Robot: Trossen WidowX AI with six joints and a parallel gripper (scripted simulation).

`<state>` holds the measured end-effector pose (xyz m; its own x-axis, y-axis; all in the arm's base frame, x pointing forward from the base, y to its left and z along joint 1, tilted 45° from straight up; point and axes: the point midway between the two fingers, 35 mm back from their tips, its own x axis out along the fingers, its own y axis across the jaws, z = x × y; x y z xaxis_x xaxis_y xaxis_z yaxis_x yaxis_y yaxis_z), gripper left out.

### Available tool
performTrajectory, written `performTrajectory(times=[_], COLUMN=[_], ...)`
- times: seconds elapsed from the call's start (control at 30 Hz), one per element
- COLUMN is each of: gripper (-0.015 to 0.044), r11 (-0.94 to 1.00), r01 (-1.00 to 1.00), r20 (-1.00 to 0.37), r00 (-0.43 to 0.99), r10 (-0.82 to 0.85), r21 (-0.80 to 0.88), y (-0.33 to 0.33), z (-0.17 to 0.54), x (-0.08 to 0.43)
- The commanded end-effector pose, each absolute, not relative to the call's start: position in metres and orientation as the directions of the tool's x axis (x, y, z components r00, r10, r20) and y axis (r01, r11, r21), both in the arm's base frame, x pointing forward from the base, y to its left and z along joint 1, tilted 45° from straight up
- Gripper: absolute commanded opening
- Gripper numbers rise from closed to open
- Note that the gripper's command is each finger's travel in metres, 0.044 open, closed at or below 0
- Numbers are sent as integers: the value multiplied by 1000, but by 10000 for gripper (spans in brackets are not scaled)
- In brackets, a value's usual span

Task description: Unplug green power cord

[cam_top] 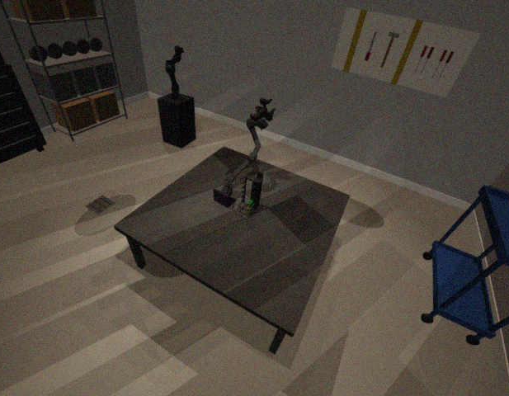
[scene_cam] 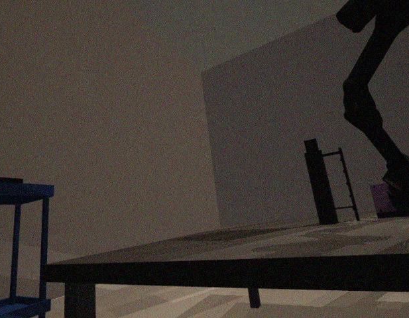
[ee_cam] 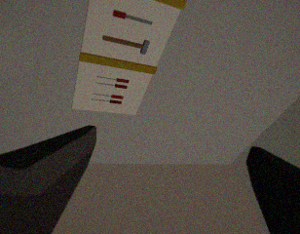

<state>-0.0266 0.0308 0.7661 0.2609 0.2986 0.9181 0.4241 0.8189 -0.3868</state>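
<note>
Green shows you only a small patch, the power cord or its plug point(cam_top: 250, 202), low beside a dark upright block point(cam_top: 256, 191) point(scene_cam: 321, 186) near the middle of the desk; you can't tell whether it's plugged in. Grain and gloom blur the strip's outline. Your gripper point(cam_top: 272, 108) point(ee_cam: 171, 143) is raised, fingers spread wide, holding nothing; the exterior view crops it out. Brown boxes point(cam_top: 78, 115) fill the shelf rack's point(cam_top: 70, 58) bottom level, contents hidden. A flat purple panel point(cam_top: 223, 197) point(scene_cam: 382, 198) stands near the block.
</note>
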Motion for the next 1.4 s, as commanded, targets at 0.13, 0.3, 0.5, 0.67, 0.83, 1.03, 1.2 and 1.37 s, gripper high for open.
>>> performTrajectory(times=[0.13,0.3,0.5,0.67,0.83,1.03,1.2,1.37], gripper=[269,160,160,160,160,160,160,160], r11=[825,845,878,881,837,757,698,594], r01=[443,483,479,440,383,282,189,119], r20=[936,971,981,951,881,770,688,578], r00=[190,47,-159,-307,-421,-479,-469,-442], r10=[295,234,109,-35,-217,-421,-554,-686], r21=[-350,-227,-20,175,390,589,691,796], y=[22,-3,-52,-105,-169,-243,-295,-345], z=[766,766,756,737,708,668,639,602], x=[-48,-94,-155,-198,-231,-246,-238,-225])
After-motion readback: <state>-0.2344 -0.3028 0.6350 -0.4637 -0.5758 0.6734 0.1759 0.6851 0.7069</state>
